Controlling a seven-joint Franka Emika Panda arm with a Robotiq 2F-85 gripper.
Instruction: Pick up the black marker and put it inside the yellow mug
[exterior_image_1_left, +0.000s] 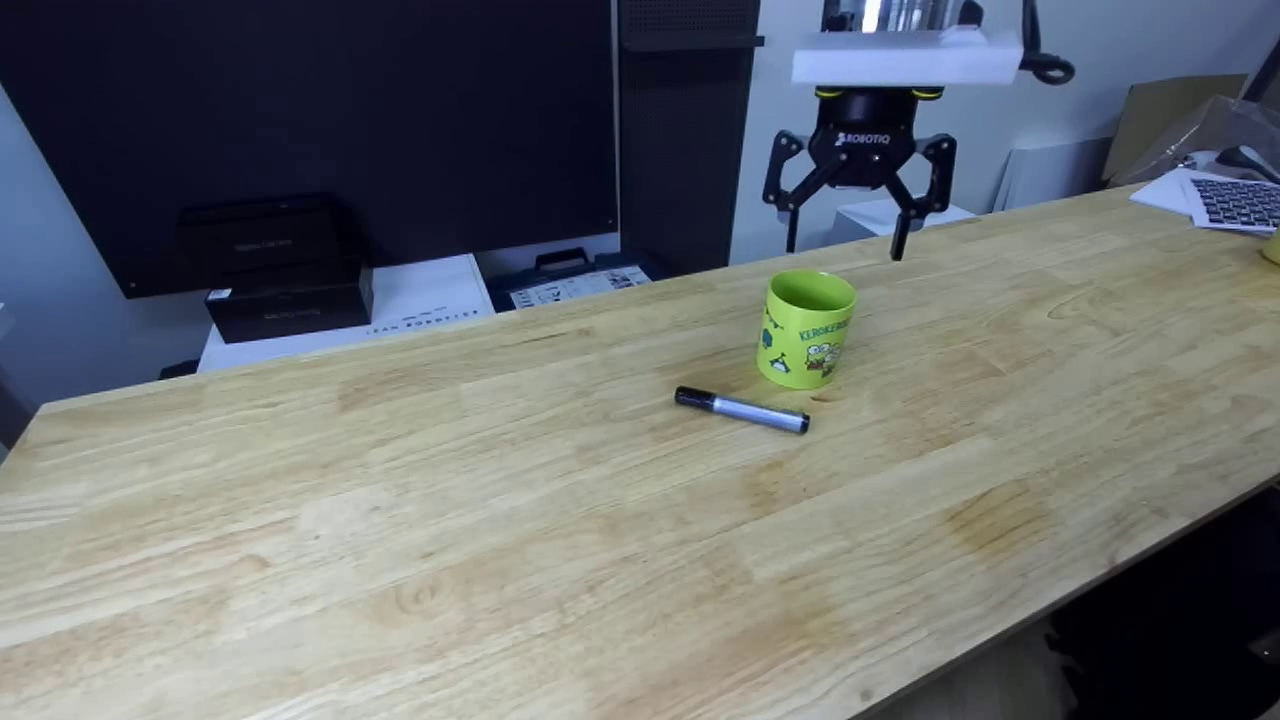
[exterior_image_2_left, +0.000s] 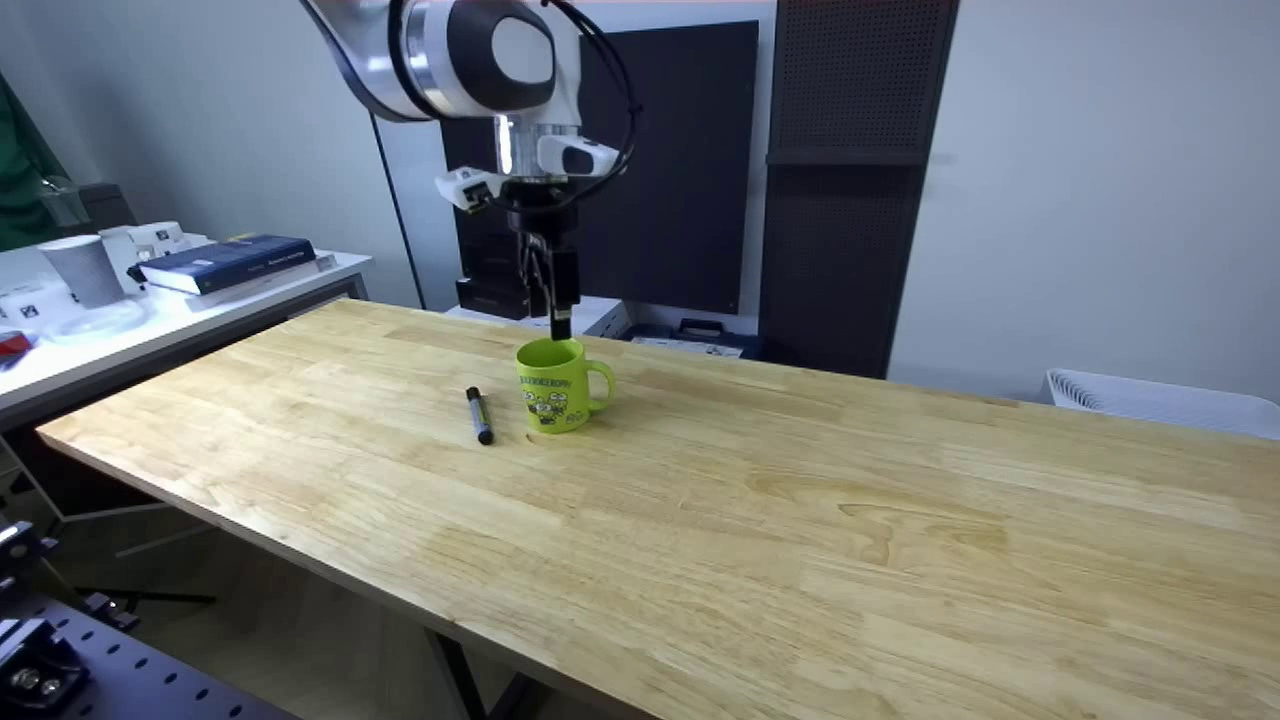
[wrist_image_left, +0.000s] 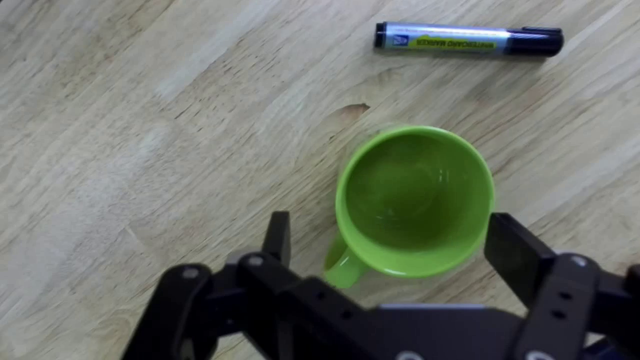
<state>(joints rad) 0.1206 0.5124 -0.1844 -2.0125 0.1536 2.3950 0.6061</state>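
My gripper (exterior_image_1_left: 845, 245) points down above the table (exterior_image_1_left: 400, 550), its two fingers (exterior_image_1_left: 902, 236) spread wide and released. The mug (exterior_image_1_left: 808, 340) stands upright on the table close below me; in an exterior view a gap shows between my fingers and it. How high I hang over it, I cannot tell exactly. In the wrist view it sits ahead of and partly between my fingers, its mouth toward me, its green inside in plain sight. Its handle (wrist_image_left: 346, 271) slants toward the finger on the left of that view. Cartoon faces are printed on its side.

The marker (wrist_image_left: 469, 40) lies flat on the table, near the mug yet apart from it. It has a silver barrel, a yellow label (wrist_image_left: 452, 44) and a black cap (wrist_image_left: 535, 41).

Past the table's far edge, both exterior views show a dark board (exterior_image_1_left: 300, 110) and, lower down, a dark case (exterior_image_1_left: 590, 285). A blue book (exterior_image_2_left: 225, 262) lies on a white side table (exterior_image_2_left: 200, 312).
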